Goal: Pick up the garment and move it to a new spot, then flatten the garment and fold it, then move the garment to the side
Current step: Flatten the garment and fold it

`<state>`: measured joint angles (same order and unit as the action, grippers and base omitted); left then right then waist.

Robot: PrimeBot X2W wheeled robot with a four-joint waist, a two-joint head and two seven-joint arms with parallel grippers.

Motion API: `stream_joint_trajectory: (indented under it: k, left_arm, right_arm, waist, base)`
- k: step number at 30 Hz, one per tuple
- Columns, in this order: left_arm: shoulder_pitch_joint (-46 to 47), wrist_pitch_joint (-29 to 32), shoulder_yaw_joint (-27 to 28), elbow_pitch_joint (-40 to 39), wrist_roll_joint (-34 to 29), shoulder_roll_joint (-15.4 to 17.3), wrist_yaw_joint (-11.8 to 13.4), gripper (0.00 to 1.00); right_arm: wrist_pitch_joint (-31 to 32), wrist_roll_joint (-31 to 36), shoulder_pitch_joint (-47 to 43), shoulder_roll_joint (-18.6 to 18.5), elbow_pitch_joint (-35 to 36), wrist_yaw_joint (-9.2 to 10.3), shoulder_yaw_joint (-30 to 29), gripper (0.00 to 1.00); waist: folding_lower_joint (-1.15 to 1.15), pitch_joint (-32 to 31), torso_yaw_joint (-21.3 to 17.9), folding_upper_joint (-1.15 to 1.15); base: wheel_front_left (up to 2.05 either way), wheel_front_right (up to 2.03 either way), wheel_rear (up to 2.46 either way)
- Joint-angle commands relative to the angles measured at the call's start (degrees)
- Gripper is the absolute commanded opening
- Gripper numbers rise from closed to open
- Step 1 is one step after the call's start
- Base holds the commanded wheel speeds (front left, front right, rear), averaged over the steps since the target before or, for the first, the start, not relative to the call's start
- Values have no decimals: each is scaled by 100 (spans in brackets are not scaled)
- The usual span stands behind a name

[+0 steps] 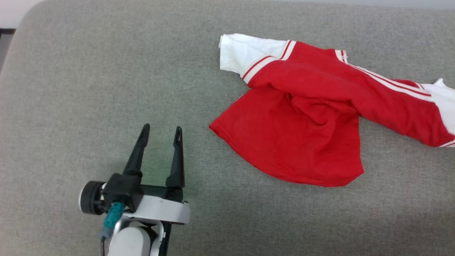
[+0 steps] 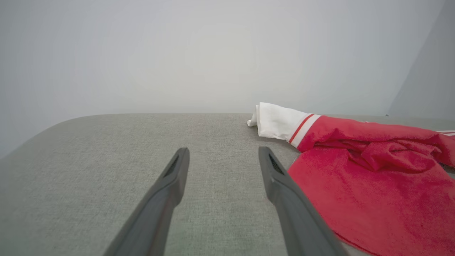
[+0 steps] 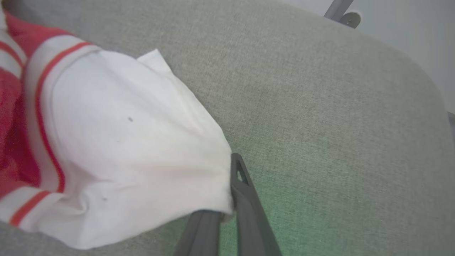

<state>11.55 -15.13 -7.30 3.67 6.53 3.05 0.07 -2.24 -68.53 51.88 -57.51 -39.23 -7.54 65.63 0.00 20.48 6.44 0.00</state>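
The garment (image 1: 305, 117), red with white sleeves and striped trim, lies crumpled on the right half of the grey fabric surface (image 1: 89, 89), and its right sleeve runs off the head view's right edge. My left gripper (image 1: 161, 133) stands open and empty just left of the red hem. The left wrist view shows the same gap, with the left gripper (image 2: 223, 156) beside the garment (image 2: 373, 185). In the right wrist view my right gripper (image 3: 227, 167) is shut on the edge of the garment's white sleeve (image 3: 135, 142). One dark finger (image 3: 245, 192) shows; the cloth covers the other's tip.
The grey surface has rounded corners at the far left (image 1: 32, 14) and, in the right wrist view, at the upper right (image 3: 408, 64). Beyond that corner a grey metal stand (image 3: 343, 14) rises. A pale wall (image 2: 213, 53) stands behind the surface's far edge.
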Motion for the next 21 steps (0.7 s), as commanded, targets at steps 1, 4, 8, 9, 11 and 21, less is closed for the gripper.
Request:
stream_joint_trajectory:
  k: [1,4,8,9,11,21]
  left_arm:
    - [-25,-1,-18,7,10,-10,-44,100]
    - [99,-1,-91,25,-62,55,-268,100]
    - [471,-1,-536,162,-210,477,-652,100]
    - [625,-1,-698,214,-248,643,-696,100]
    - [1005,152,-1120,267,-65,943,-753,100]
    - [4105,1835,-4810,305,2642,2883,-747,100]
  right_arm:
    - [-101,-10,-131,-2,-52,10,-56,100]
    - [-585,60,-252,-14,-169,9,-185,100]
    - [-1185,24,-554,-6,-194,9,-553,100]
    - [-1246,28,-630,30,-138,9,-694,100]
    - [-1293,101,-679,162,125,9,-1272,100]
    - [-1290,2218,-2735,2152,2466,9,-5341,100]
  waist:
    - [0,-35,-18,0]
    - [0,-134,-55,0]
    - [0,-282,-219,0]
    - [0,-313,-292,0]
    - [0,-343,-500,0]
    - [0,-81,-1888,0]
  base:
    - [0,0,0]
    - [0,0,0]
    - [0,0,0]
    - [0,0,0]
    - [0,0,0]
    - [0,0,0]
